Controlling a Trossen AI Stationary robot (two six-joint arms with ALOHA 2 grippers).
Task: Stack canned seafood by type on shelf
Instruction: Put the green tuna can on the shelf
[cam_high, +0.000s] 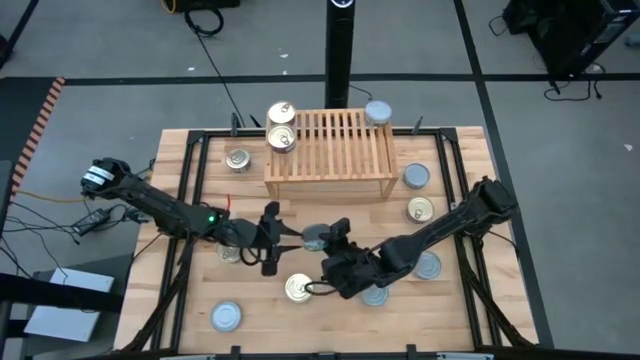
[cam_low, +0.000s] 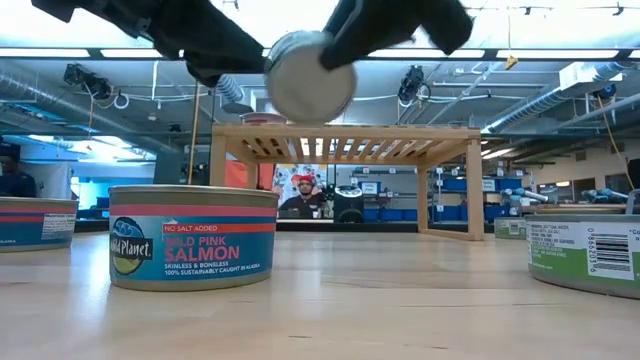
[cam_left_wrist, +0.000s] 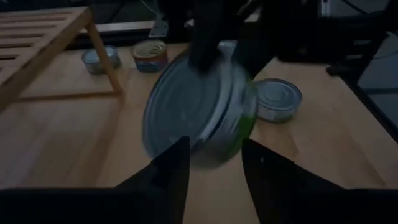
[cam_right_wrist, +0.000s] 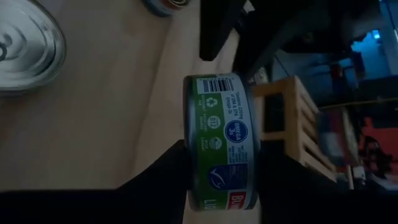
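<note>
A short round tin (cam_high: 316, 237) with a green label and a silver lid hangs above the table's middle, in front of the shelf (cam_high: 330, 150). My right gripper (cam_right_wrist: 222, 149) is shut on it. My left gripper (cam_left_wrist: 214, 149) is open, its two fingers standing on either side of the tin's lower rim (cam_left_wrist: 214, 155); I cannot tell whether they touch it. In the low view the tin (cam_low: 310, 75) is just above the shelf top (cam_low: 345, 130). Two gold-lidded tins (cam_high: 282, 138) sit at the shelf's left end, and a silver-lidded one (cam_high: 378, 112) at its far right corner. My right gripper pinches the tin between its two fingers, one on each flat face, with the labelled wall (cam_right_wrist: 224, 134) showing between them. The fingers come slanting down from the table's right side. The tin stands on edge, its lid facing sideways, lifted clear of the table.
Loose tins lie around on the table: a gold-lidded one (cam_high: 299, 288) near the right gripper, silver ones (cam_high: 227, 317) (cam_high: 430, 265) toward the near edge, others (cam_high: 237, 158) (cam_high: 416, 177) (cam_high: 421, 209) beside the shelf. A pink salmon tin (cam_low: 192, 237) stands close in the low view.
</note>
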